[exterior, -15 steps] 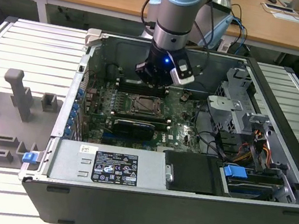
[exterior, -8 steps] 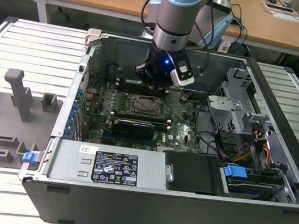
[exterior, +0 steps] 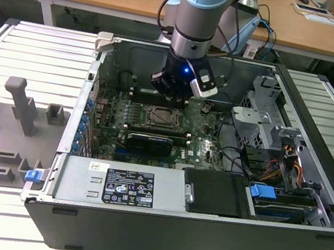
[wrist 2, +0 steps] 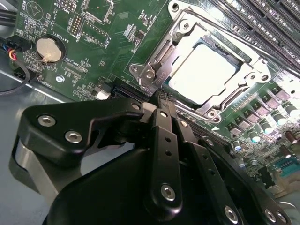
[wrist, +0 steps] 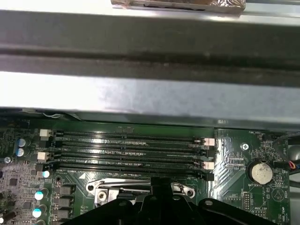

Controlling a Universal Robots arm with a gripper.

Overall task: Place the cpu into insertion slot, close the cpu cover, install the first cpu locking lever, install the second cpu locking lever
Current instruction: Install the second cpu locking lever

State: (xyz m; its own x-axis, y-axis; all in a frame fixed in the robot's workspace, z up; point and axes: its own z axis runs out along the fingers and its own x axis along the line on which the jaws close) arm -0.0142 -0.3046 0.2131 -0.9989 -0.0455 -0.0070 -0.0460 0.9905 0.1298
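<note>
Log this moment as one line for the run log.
cpu: seated in insertion slot | cpu cover: down over it | gripper: shut, empty, tips beside the cover's edge

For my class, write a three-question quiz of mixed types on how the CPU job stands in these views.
1. True or false: the cpu already lies in the insertion slot.
2. In the second wrist view, which lies over the chip's edges? A) the cpu cover B) a memory stick C) a cable
3. Fill in: in the second wrist view, the round silver part on the green board is a coin ____.

Key
1. True
2. A
3. battery, while the gripper sits close to the socket.
</note>
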